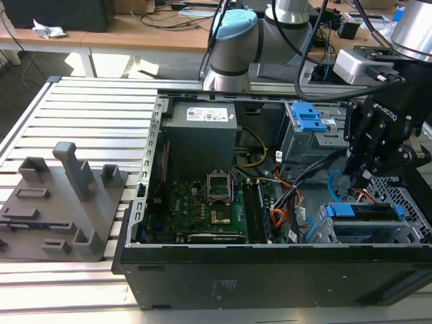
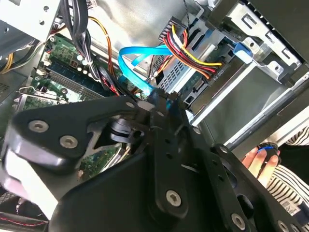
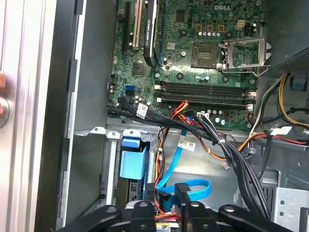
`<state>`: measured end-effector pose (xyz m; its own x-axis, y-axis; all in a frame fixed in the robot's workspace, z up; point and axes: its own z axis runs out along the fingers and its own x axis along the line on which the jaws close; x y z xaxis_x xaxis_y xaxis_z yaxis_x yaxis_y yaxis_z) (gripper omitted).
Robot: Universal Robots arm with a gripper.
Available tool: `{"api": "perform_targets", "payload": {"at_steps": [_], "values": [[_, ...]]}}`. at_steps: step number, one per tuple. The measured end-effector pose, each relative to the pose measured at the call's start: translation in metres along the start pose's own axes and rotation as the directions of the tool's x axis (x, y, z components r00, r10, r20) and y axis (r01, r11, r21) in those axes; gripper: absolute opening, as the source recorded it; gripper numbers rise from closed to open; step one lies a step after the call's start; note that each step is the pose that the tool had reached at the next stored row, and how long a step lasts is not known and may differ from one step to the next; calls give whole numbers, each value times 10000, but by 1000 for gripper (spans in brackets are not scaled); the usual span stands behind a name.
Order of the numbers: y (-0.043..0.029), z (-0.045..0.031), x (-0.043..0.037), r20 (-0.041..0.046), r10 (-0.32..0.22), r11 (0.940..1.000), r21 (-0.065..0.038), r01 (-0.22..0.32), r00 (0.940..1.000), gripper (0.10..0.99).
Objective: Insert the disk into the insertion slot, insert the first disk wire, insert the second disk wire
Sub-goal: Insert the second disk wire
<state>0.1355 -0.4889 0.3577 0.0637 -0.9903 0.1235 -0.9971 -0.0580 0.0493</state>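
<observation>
The gripper (image 1: pixel 359 177) points down into the open computer case (image 1: pixel 270 270), just above the disk (image 1: pixel 364 214) seated in the insertion slot (image 1: pixel 412 226), jaws closing on a blue cable connector (image 2: pixel 159 99).

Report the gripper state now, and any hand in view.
Gripper: closing on the blue cable, by the disk.
Person's hand: beside the case, holding a round black object.
</observation>
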Motion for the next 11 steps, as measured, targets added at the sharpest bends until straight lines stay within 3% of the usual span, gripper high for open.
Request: {"api": "perform_targets", "payload": {"at_steps": [1,2,8,11], "values": [[0,0,0,-4,1,10000,0,-1,10000,216],[0,0,0,-7,0,10000,-1,0,10000,165],[0,0,2,-19,1,10000,-1,-1,10000,165],[7,16,125,-19,1,10000,-1,-1,10000,165]]}}
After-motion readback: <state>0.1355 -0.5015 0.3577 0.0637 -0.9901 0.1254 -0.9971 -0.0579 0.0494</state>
